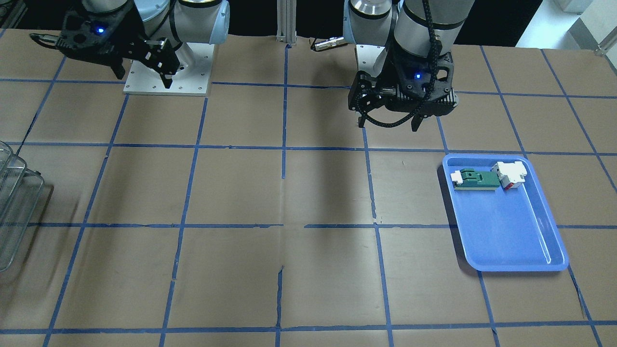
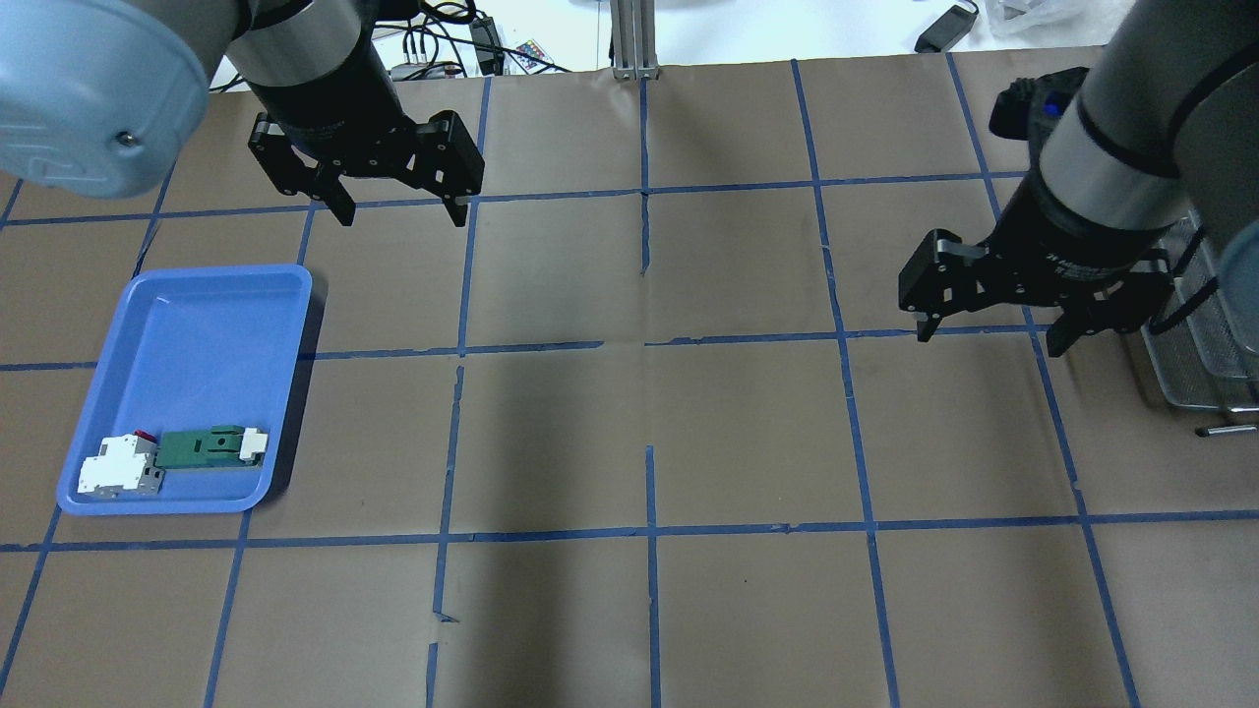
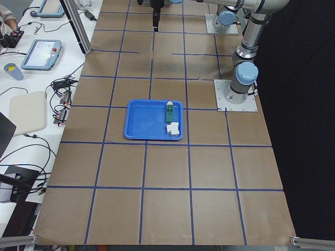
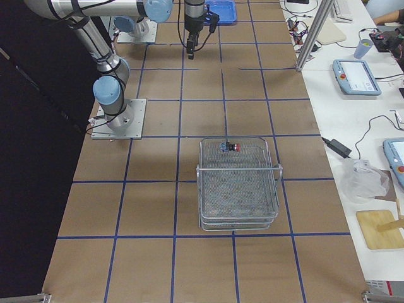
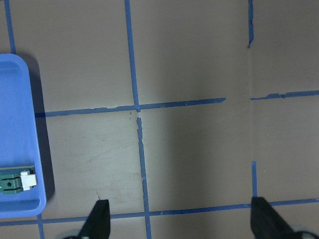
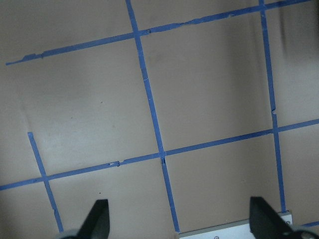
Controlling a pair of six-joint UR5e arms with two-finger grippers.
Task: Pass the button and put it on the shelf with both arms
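On the top tier of the shelf (image 4: 240, 186), at its end facing the table's (image 2: 649, 442) middle, sits the button (image 4: 231, 147), so the delivery looks finished, which would explain why left hand (image 2: 403, 218) and right hand (image 2: 989, 342) hover spread and empty.

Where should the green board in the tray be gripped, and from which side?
Across its two long edges near mid-length, coming straight down from above. The green board lies flat in the tray, so only its narrow width offers a pinch. One end seems to sit against the white block and the other carries a white piece, so the ends look crowded; the long sides seem free.
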